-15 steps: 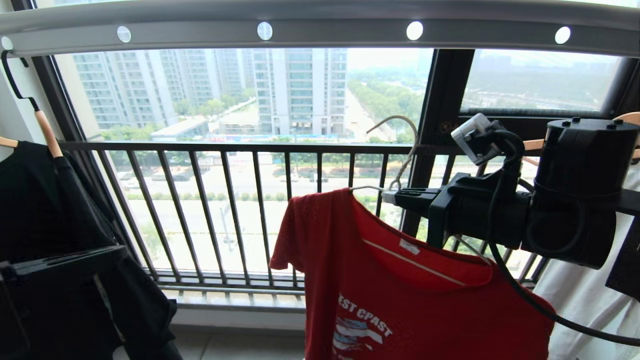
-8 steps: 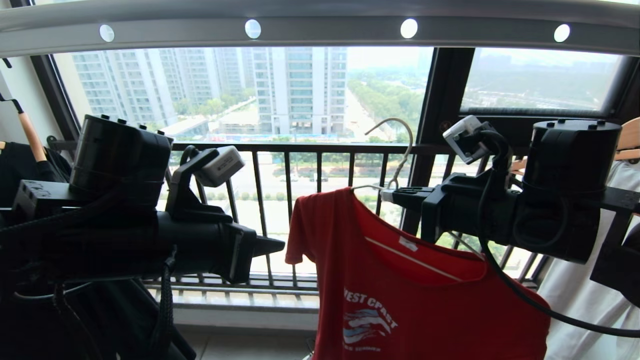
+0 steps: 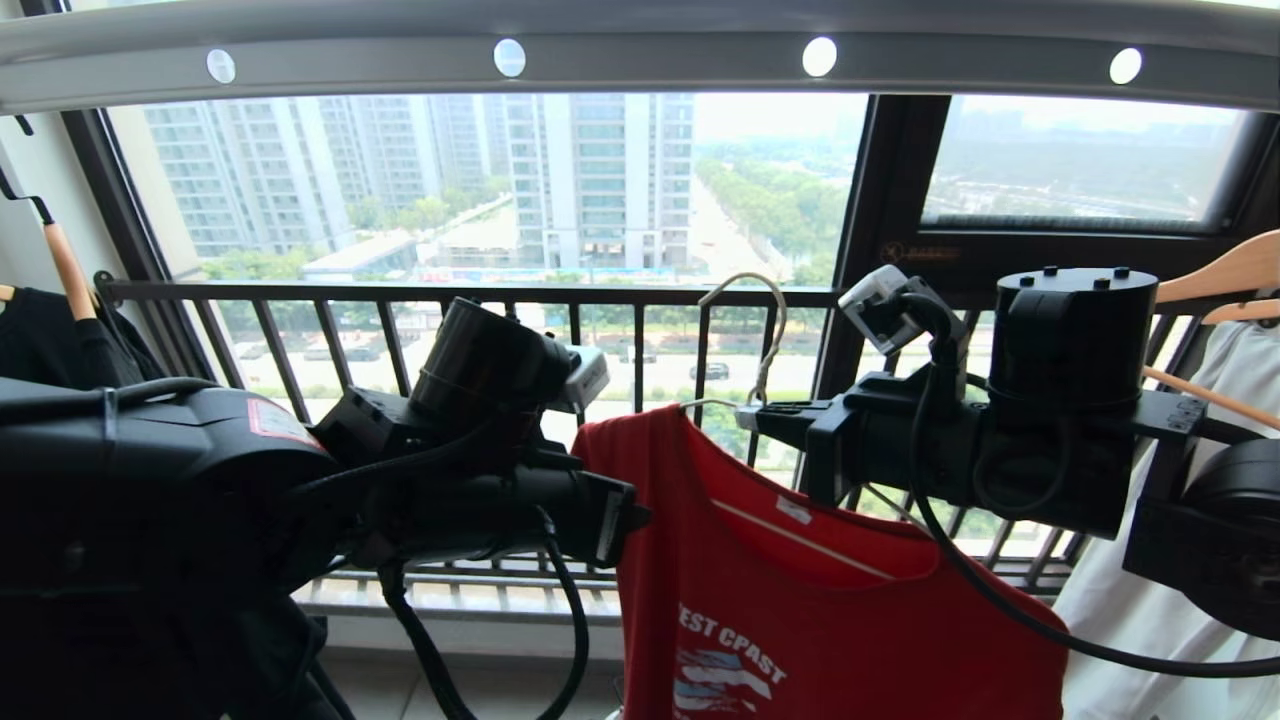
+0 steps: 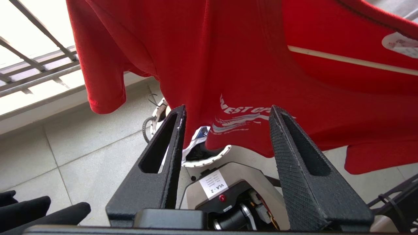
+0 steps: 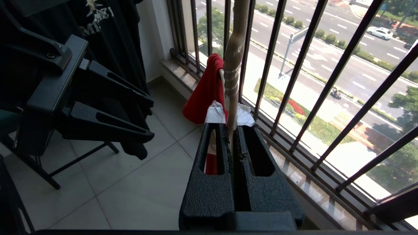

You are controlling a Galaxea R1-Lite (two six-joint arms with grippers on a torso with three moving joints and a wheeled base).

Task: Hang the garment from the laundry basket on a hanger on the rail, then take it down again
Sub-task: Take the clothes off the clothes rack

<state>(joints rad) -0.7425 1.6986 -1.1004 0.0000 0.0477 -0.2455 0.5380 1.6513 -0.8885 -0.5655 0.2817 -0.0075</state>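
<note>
Head view: red T-shirt [image 3: 800,590] hangs on the cream wire hanger [image 3: 765,340], below the grey rail [image 3: 640,50], hook not on it. Right pincer [image 3: 745,412] clenched on the hanger neck, holding it up in front of the black railing [image 3: 400,292]. Left pincer [image 3: 640,518] released, fingers spread, empty, just beside the shirt's sleeve edge. Black garment [image 3: 40,330] hangs far left. Left wrist view shows the basket rim [image 4: 202,161] on the floor under the shirt.

Laundry basket [image 4: 199,156] mostly behind the garment [image 4: 248,65]
</note>
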